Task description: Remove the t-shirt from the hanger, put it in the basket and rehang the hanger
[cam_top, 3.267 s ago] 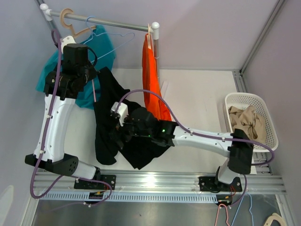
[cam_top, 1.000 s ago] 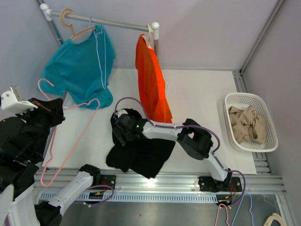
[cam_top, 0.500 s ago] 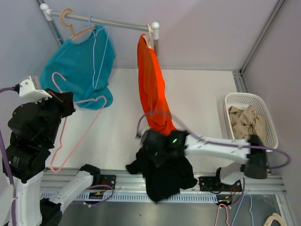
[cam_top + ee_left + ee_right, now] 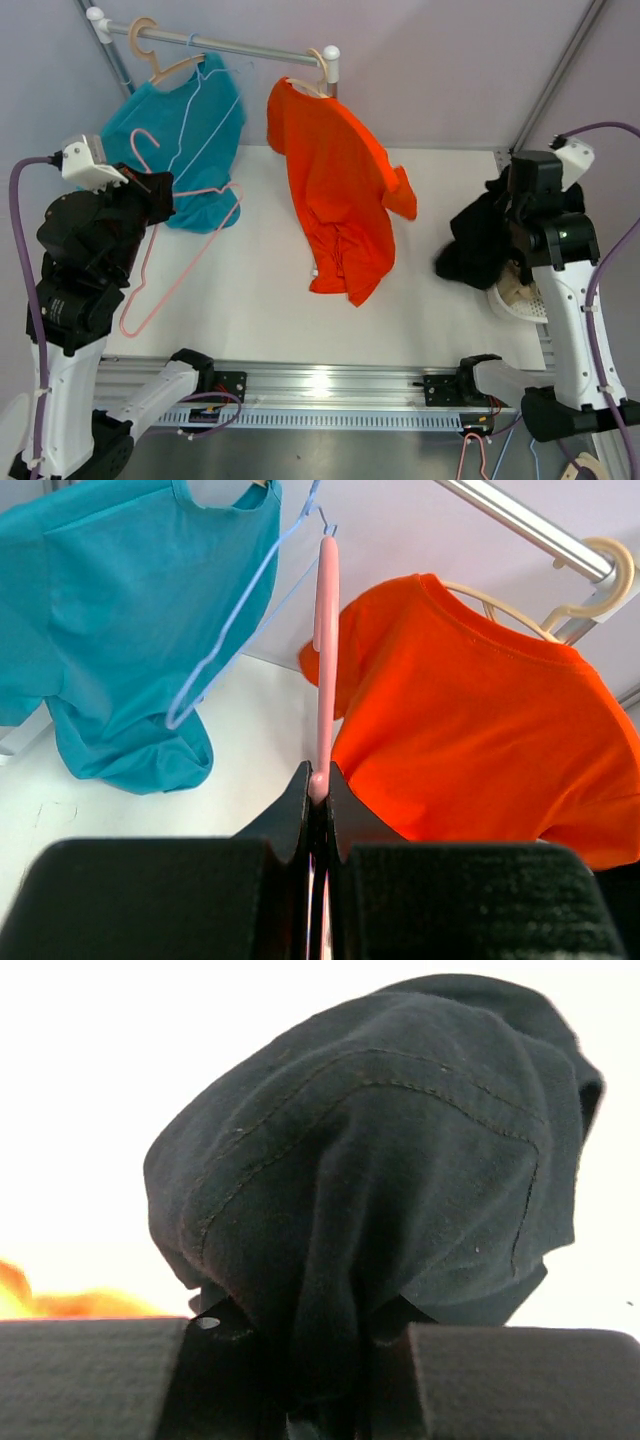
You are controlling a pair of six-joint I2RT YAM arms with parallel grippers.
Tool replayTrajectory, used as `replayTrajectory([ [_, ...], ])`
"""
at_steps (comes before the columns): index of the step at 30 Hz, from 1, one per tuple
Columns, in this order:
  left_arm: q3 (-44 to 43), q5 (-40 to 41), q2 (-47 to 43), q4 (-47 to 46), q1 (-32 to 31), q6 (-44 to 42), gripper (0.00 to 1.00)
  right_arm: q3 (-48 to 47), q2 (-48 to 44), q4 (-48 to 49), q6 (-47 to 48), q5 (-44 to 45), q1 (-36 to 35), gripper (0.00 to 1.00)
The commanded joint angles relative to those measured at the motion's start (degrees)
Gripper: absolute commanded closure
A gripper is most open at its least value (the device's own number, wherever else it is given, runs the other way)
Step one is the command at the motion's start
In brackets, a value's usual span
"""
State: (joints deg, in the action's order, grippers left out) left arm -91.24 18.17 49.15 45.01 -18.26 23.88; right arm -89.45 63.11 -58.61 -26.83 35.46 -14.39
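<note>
Between jaws of the right claw (image 4: pixel 318 1360), bunched black t-shirt (image 4: pixel 380 1160).

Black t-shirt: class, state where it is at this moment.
Top view: the black t-shirt hangs bunched at the far right, clamped in the right gripper, at the left edge of the white basket, well clear of the orange shirt.

My two arms are long white moulded plastic links (image 4: pixel 60 400) joined by bulky matte black joint housings (image 4: pixel 95 235). A thin purple cable (image 4: pixel 610 126) loops along each arm (loosely, in wide arcs). A small white camera block (image 4: pixel 88 162) caps each wrist, and my left gripper (image 4: pixel 318 776) has flat black fingers (image 4: pixel 290 815).
</note>
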Motion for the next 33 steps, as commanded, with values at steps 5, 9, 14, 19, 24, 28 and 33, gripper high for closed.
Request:
replayTrajectory([
  [5,-1.5,-2.0,2.0,-3.2,-0.3,-0.6,0.99,1.6,2.5,8.1,-8.0,6.0,18.4,1.00],
  [9,-1.9,-3.4,3.6,-3.5,-0.3,-0.2,0.99,3.7,6.8,11.7,-11.2,0.6,27.4,1.00],
  [14,-2.5,-3.9,5.1,-4.6,-0.3,-1.3,0.99,2.5,15.7,16.4,-6.9,-11.2,35.0,0.50],
  [19,-2.2,-2.3,6.0,-6.6,-0.3,-1.8,0.99,0.0,10.9,20.2,-0.2,-21.7,28.0,0.08],
  [24,1.8,-3.0,7.0,-13.6,-0.3,-1.5,0.99,-9.1,2.7,16.2,6.4,-30.8,3.3,0.01],
  [28,5.7,-6.6,6.3,-19.1,-0.3,-2.9,0.99,-9.6,-1.1,17.4,7.7,-54.3,-6.9,0.00],
  [33,7.9,-9.7,6.0,-22.6,-0.3,-4.4,0.99,-3.8,-4.4,26.1,6.7,-71.6,-13.4,0.07],
])
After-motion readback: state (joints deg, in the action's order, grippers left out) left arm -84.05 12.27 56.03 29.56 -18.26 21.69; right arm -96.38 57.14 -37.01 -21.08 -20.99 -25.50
